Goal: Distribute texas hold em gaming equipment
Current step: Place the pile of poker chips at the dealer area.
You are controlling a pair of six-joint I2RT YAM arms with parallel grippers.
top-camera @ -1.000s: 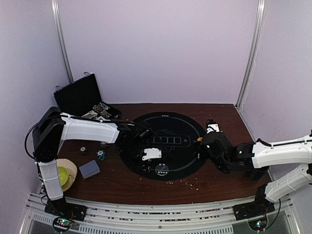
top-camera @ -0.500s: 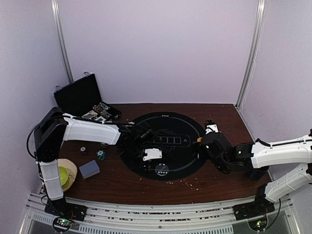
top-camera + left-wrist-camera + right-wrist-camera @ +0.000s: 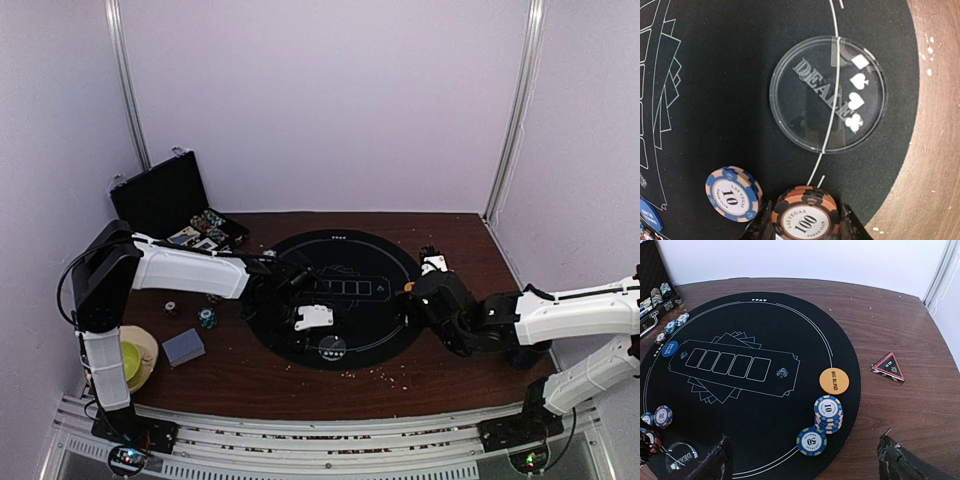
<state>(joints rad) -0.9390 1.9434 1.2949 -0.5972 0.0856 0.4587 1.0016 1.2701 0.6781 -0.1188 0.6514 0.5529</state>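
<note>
At the mat's (image 3: pixel 715 75) near edge a 100 chip (image 3: pixel 805 216) is clamped in the left gripper (image 3: pixel 804 234) beside the dealer button (image 3: pixel 827 95). The right gripper (image 3: pixel 422 278) is held open, empty, near a placed chip stack (image 3: pixel 828 412). The deck (image 3: pixel 183 346) lies undealt; more chips (image 3: pixel 208 220) sit in the far case (image 3: pixel 160 195). The mat's centre is unobstructed.

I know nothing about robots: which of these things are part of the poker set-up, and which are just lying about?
Part of the job: black 100 chip, blue 10 chip, clear dealer button, orange big blind disc, grey card deck, black chip case.
Lying about: yellow-green cup.
</note>
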